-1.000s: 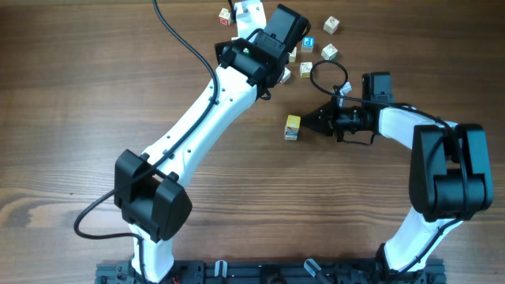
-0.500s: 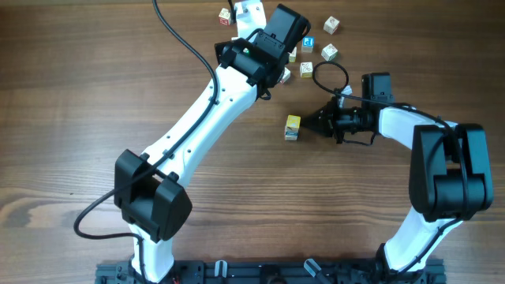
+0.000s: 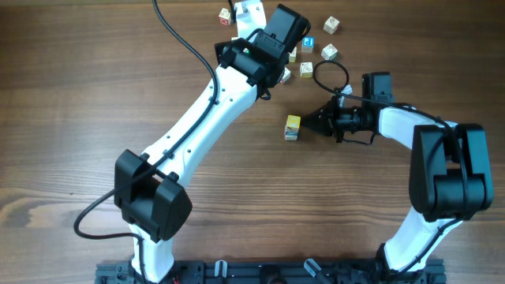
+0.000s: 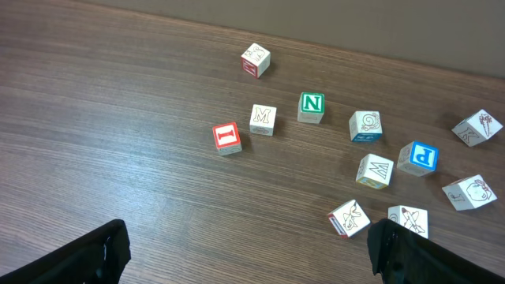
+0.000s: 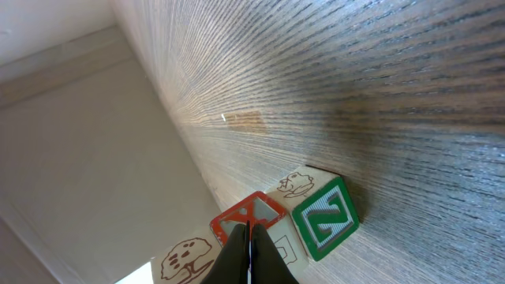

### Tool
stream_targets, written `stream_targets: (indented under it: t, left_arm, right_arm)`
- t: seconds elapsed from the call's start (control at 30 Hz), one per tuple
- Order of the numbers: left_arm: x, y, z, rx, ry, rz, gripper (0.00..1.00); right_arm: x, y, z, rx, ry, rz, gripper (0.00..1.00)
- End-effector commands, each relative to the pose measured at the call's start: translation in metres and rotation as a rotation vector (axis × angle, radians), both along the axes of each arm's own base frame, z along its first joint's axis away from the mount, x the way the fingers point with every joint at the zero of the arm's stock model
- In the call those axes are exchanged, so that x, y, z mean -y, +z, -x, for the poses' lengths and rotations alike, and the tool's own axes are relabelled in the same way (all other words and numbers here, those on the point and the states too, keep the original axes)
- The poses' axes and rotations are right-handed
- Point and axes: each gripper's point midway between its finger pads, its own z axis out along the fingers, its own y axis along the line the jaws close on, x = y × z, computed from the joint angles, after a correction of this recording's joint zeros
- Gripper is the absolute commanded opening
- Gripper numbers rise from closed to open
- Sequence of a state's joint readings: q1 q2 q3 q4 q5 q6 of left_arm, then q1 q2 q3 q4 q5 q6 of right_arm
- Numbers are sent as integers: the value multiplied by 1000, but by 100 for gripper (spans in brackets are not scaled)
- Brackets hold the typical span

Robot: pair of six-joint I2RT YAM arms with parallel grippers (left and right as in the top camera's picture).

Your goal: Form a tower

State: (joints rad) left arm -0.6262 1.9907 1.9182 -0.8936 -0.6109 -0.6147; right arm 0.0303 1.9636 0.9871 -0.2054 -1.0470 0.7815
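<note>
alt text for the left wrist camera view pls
Loose wooden alphabet cubes lie scattered on a wooden table, among them a red I cube, a green N cube and a blue P cube. The left end effector is wide open and empty, its dark fingers at the bottom corners.

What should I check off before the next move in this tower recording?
1. The left gripper open and empty: ok.
2. The loose cubes in its view, ahead of it: ok.
3. The right gripper shut, holding nothing: ok.
4. Its tip clear of the tower: cannot tell; it sits right beside it.
5. The tower's cubes squarely aligned: cannot tell.
</note>
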Motion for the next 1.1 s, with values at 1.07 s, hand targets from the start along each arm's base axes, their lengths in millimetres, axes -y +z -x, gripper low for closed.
stream_targets:
  t: [1.07]
  left_arm:
    - [-14,21,-6,44,54,70,100]
  right_arm:
    - [38,12,-47,231,-106,149,5]
